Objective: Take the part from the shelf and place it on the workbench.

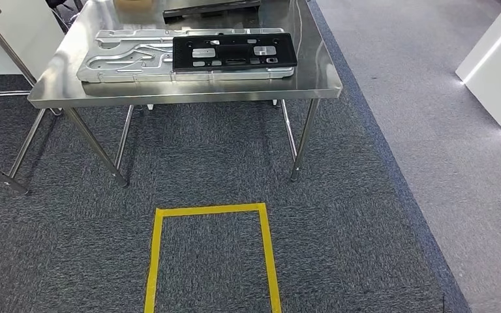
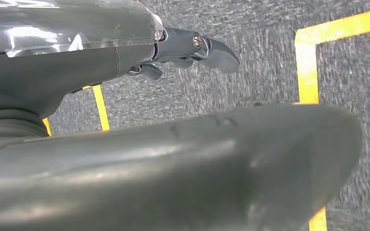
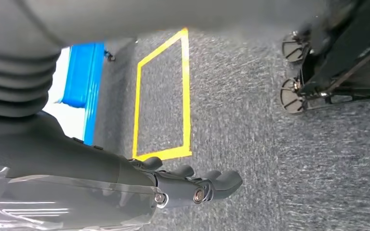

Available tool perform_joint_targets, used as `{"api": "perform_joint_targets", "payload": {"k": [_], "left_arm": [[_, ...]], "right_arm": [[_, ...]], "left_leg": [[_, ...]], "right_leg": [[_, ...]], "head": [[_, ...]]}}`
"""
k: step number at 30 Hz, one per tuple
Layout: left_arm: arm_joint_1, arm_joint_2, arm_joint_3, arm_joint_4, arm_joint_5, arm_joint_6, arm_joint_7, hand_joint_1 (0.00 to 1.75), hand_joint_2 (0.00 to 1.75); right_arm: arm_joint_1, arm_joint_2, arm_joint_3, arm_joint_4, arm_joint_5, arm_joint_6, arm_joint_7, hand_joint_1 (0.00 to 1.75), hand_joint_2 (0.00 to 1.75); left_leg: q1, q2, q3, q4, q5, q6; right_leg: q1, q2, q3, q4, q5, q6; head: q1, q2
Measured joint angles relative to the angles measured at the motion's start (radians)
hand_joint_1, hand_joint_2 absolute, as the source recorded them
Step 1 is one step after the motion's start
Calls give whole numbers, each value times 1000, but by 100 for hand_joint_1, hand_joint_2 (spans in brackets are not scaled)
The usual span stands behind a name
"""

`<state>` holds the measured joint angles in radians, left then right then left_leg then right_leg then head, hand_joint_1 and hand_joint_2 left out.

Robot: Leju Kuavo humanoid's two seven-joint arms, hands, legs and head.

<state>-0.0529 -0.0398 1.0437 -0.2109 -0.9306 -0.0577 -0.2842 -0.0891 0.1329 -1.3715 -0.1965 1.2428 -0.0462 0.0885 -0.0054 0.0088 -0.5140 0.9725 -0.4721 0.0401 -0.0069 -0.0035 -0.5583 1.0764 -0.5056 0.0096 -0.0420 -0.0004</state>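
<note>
From the head view we look down on a stainless steel workbench (image 1: 65,85) standing on dark grey carpet (image 1: 202,163). Across its middle lies a silver pressed-metal panel (image 1: 124,59), long and flat, with raised channels. Resting on the right portion of that panel is the flat black plastic rectangular part (image 1: 235,52), its long side running along the bench's front edge. In front of the bench a yellow tape rectangle (image 1: 210,210) is marked on the carpet, and to the right a lighter grey floor strip (image 1: 430,130) runs beside a white cabinet (image 1: 496,72).

In the left wrist view our left hand (image 2: 192,50) hangs over carpet and yellow tape; its fingers hold nothing, but we cannot tell whether they are spread or curled. In the right wrist view our right hand (image 3: 197,185) hangs over the carpet with fingers loosely apart and holding nothing; beyond it are a blue-edged panel (image 3: 82,77) and black wheeled legs (image 3: 313,72).
</note>
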Motion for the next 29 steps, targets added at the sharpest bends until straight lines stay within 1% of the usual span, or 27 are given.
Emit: {"api": "perform_joint_targets", "payload": {"k": [1, 2, 3, 4, 5, 6, 7, 8, 9, 10, 11, 12, 13, 14, 15, 16, 17, 18, 19, 20, 25, 29], "left_arm": [[-1, 0, 0, 0, 0, 0, 0, 0, 0], [-1, -1, 0, 0, 0, -1, 0, 0, 0], [-1, -1, 0, 0, 0, -1, 0, 0, 0], [-2, -1, 0, 0, 0, -1, 0, 0, 0], [-3, 0, 0, 0, 0, -1, 0, 0, 0], [-3, 1, 0, 0, 0, -1, 0, 0, 0], [-3, 1, 0, 0, -1, -1, 0, 0, 0], [-3, 2, 0, 0, -1, -1, 0, 0, 0], [-2, 2, 1, 0, -1, -1, -1, 0, 0], [-1, 3, 1, 0, -1, -1, -2, 0, 0], [0, 4, 1, 0, -1, -1, -3, 0, 0], [1, 5, 2, 0, -1, -1, -4, 0, 44], [1, 6, 2, 0, -1, -1, -6, 0, 87], [1, 6, 2, 0, -1, -1, -7, 0, 131], [0, 6, 2, 0, -1, -1, -9, 0, 175], [-1, 6, 3, 1, 0, 0, -10, 0, 175], [-1, 5, 3, 1, 1, 0, -12, 0, 175], [-2, 4, 4, 1, 2, 1, -14, 0, 175], [-1, 4, 4, 1, 3, 1, -15, 0, 175], [-1, 5, 5, 1, 4, 2, -16, 0, 175], [-2, 6, 10, 1, 13, 3, -15, 0, 175], [3, 9, -15, 1, 51, 4, -5, 0, 175]], "right_arm": [[-1, -1, -1, 0, -1, 0, 0, 0, 175], [-2, -2, -3, 0, -2, 0, 0, 0, 175], [-2, -3, -5, 0, -3, 0, 0, 0, 175], [-2, -2, -7, 0, -3, 0, 1, 0, 175], [-2, -2, -9, 0, -3, 0, 1, 0, 175], [-2, -1, -11, 1, -3, 0, 1, 0, 175], [-2, -1, -13, 1, -3, 0, 2, 0, 175], [-2, 0, -14, 1, -4, -1, 2, 0, 175], [-2, 0, -15, 1, -4, -2, 3, 0, 175], [-1, 0, -16, 1, -4, -5, 4, 0, 175], [-1, 0, -17, 1, -4, -9, 7, 0, 175], [-1, -1, -17, 1, -4, -12, 11, 0, 175], [-1, -1, -17, 1, -4, -15, 15, 0, 131], [-1, -1, -17, 1, -4, -16, 19, 0, 87], [-1, -1, -17, 1, -4, -16, 21, 0, 44], [-1, -3, -17, 1, -4, -16, 20, 0, 0], [-2, -4, -17, 1, -4, -16, 19, 0, 44], [-2, -5, -18, 0, -6, -15, 17, 0, 87], [-2, -5, -18, 0, -9, -15, 14, 0, 131], [-2, -5, -18, 0, -12, -15, 11, 0, 175], [-1, -5, -17, 0, -20, -18, 10, 0, 175], [7, -8, 26, -2, -61, -18, 12, 0, 175]], "left_leg": [[-2, 0, -2, 2, 0, -3], [-4, 1, -4, 4, 0, -8], [-4, 2, -6, 5, 1, -13], [-4, 2, -8, 5, 2, -19], [-3, 1, -10, 9, -1, -24], [-2, 0, -16, 24, -14, -29], [-1, -1, -31, 60, -38, -35], [3, -2, -56, 117, -72, -40], [7, -2, -88, 186, -108, -46], [11, -2, -117, 253, -137, -53], [17, -2, -135, 295, -148, -60], [24, -2, -134, 298, -139, -68], [31, -2, -114, 261, -112, -77], [40, -2, -79, 193, -74, -87], [46, -3, -43, 123, -51, -97], [49, -7, -18, 68, -32, -95], [51, -10, -5, 38, -27, -91], [49, -12, -4, 31, -32, -83], [47, -14, -7, 32, -29, -72], [45, -13, -9, 34, -31, -71], [36, -13, -11, 35, -30, -62], [33, -13, -11, 35, -29, -60]], "right_leg": [[3, -1, 27, -56, 17, -6], [6, -1, 41, -87, 23, -10], [8, -2, 42, -96, 21, -12], [6, -1, 40, -98, 24, -14], [4, -2, 40, -102, 27, -18], [0, -3, 41, -107, 30, -22], [-3, -5, 41, -111, 34, -26], [-4, -6, 40, -113, 36, -28], [-5, -6, 37, -112, 36, -31], [-5, -7, 35, -111, 36, -32], [-5, -7, 34, -109, 37, -32], [-6, -6, 33, -107, 36, -32], [-9, -6, 32, -103, 34, -30], [-12, -5, 31, -96, 31, -27], [-13, -3, 28, -87, 26, -21], [-12, -2, 24, -76, 21, -15], [-10, 0, 19, -67, 17, -10], [-7, 2, 14, -62, 16, -6], [-6, 3, 12, -60, 16, -3], [-7, 3, 12, -62, 18, 0], [-14, 4, 13, -69, 23, 10], [-16, 4, 13, -70, 25, 14]], "head": [[0, 0], [0, 0], [0, 0], [0, 0], [0, 0], [0, 0], [0, 0], [0, 0], [0, 0], [0, 0], [0, 0], [0, 0], [0, 0], [0, 0], [0, 0], [0, 0], [0, 0], [0, 0], [0, 0], [0, 0], [0, 0], [0, 0]]}}
